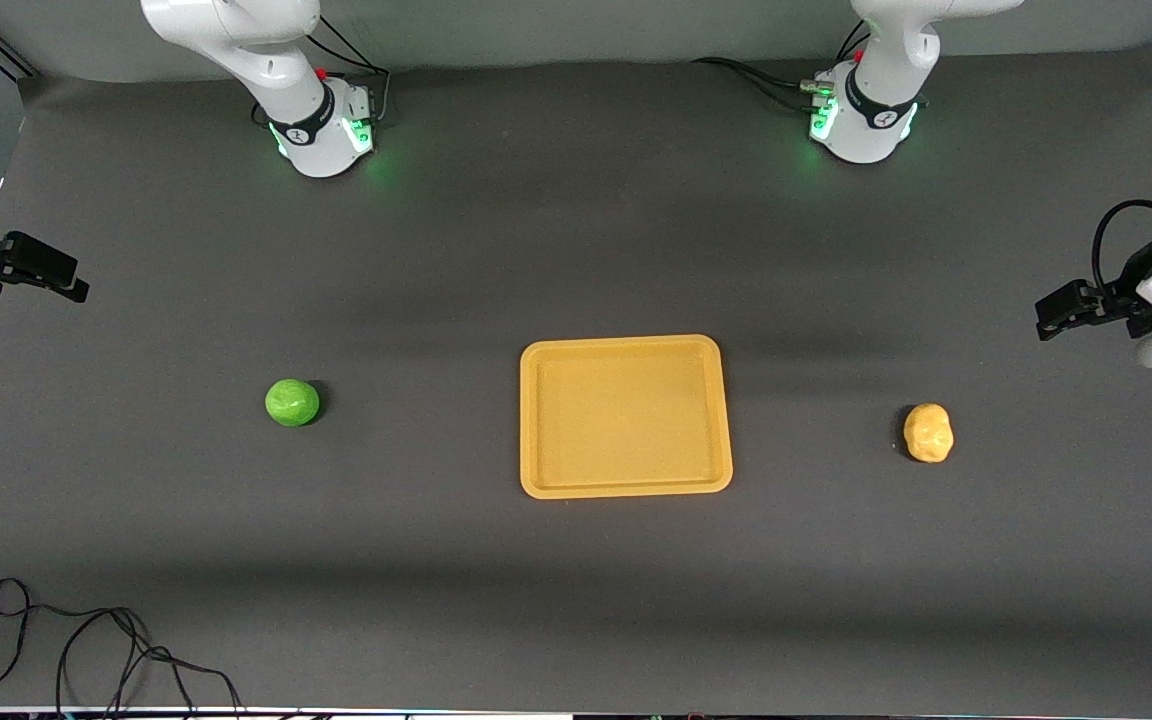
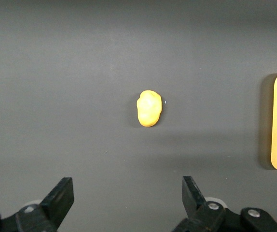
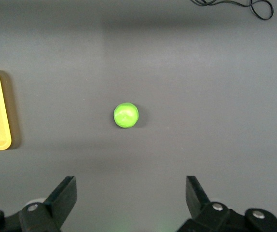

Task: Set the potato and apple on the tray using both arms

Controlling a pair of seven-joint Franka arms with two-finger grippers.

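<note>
Two grippers are hanging high with jaws spread wide and holding nothing: the left gripper [image 2: 128, 193] over the potato [image 1: 928, 433] at the front view's right middle, the right gripper [image 3: 131, 193] over the apple [image 1: 292, 402] at left middle. Between them the tray [image 1: 542, 418] is sitting bare at centre. Both look light and firm; the glossy apple may roll, so pinching across each one's widest middle seems safest.
</note>
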